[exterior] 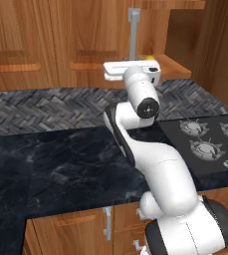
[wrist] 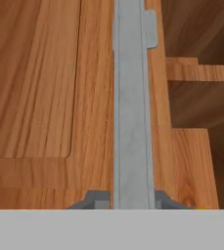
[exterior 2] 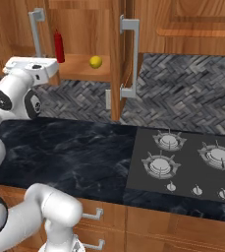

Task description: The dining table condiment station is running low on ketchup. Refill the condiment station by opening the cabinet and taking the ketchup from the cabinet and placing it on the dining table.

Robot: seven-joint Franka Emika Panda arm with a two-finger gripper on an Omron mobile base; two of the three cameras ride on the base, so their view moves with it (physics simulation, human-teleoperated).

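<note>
A black marble counter runs along the front, with a gas hob set in at its right and a grey herringbone backsplash behind. Above, the cabinet has 1 door swung out edge-on, leaving its shelf open. The gripper is clamped on the other door's silver handle. The ketchup stands upright on the shelf, near a lemon.
</note>
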